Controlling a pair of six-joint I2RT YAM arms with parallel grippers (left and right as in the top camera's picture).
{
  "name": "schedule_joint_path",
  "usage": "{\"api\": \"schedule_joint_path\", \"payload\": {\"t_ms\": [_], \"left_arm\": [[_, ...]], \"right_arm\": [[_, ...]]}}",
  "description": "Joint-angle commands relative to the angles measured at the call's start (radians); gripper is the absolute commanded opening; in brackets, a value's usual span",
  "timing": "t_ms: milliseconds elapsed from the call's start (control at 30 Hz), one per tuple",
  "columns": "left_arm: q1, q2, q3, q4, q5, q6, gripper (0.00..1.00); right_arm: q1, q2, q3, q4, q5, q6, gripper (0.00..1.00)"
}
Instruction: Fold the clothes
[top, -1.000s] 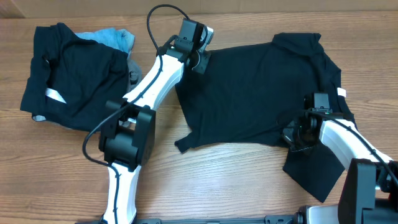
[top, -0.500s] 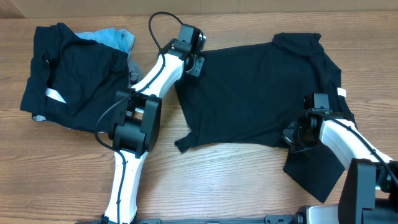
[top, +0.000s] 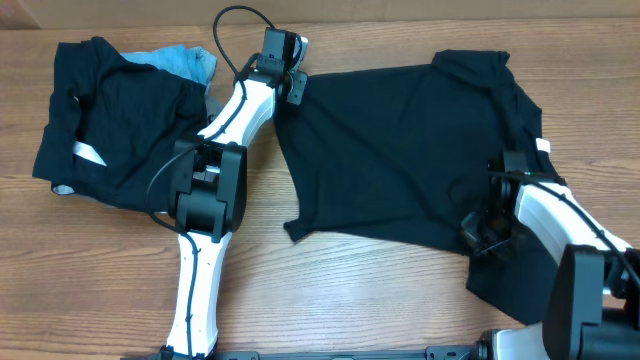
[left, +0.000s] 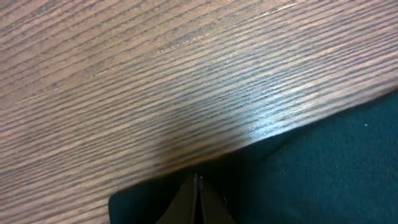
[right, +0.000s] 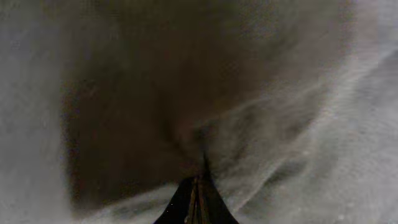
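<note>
Right gripper (top: 480, 232) at near right, jaws pinched together on a pucker of the black T-shirt (top: 400, 150); shirt lies spread over the right half of the wooden table (top: 340, 290); left gripper (top: 290, 88) farther back, jaws clamped shut on the shirt's far-left corner; other garments (top: 120, 120) heaped far left, apart from it.

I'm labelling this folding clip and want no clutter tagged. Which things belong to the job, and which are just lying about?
Part of the job:
- black T-shirt, spread on the table
- left gripper, shut on the shirt's edge
- right gripper, shut on its fabric

Just lying about:
- black garment with a white strip label
- light-blue garment, peeking out behind it
</note>
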Motion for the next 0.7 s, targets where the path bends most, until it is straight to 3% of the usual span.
{"api": "schedule_joint_path", "payload": {"t_ms": [0,300,600,667], "left_arm": [[0.032,0.098,-0.043,-0.002,-0.057,0.011,0.04],[0.032,0.098,-0.015,-0.017,-0.063,0.005,0.04],[0.021,0.07,0.417,-0.27,-0.053,-0.086,0.04],[0.017,0.07,0.445,-0.319,0.006,-0.086,0.04]], "right_arm": [[-0.006,0.009,0.076,-0.059,0.159,-0.003,0.04],[-0.006,0.006,0.185,-0.092,0.224,-0.003,0.04],[-0.006,-0.008,0.272,-0.075,0.136,-0.056,0.04],[-0.006,-0.007,0.272,0.045,0.087,-0.131,0.04]]}}
